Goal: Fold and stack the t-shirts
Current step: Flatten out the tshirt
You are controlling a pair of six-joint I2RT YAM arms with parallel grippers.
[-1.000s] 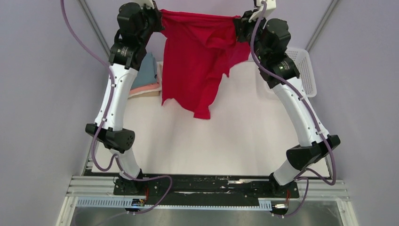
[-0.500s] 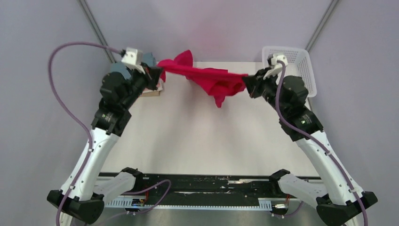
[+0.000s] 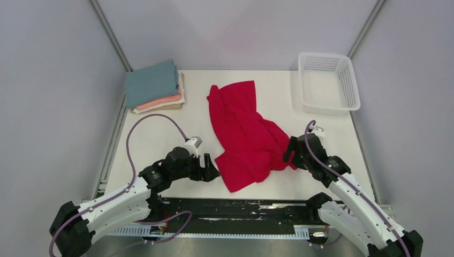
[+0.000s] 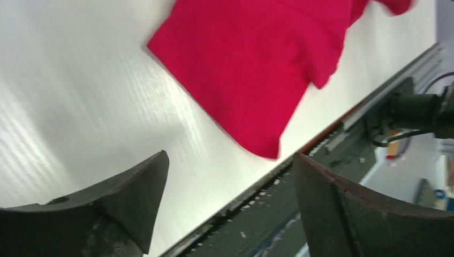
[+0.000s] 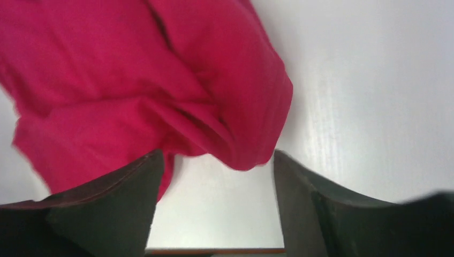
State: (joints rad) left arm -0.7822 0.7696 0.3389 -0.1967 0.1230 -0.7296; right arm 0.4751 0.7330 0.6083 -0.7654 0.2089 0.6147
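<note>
Counter (image 3: 160, 134) has the red shirt (image 3: 243, 134) rumpled mid-front, the stack (image 3: 155, 88) far-left, and left claw (image 3: 210, 169) and right claw (image 3: 288, 155) wide open, empty, flanking its near edge; risk: pinching bunched double layers skews the fold.

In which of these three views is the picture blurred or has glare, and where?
Top external view: sharp, evenly lit, the red t-shirt clear. Left wrist view: streaky glare on the white table, the left end effector fingers dark and soft. Right wrist view: shirt edges blurred, glare at right.
</note>
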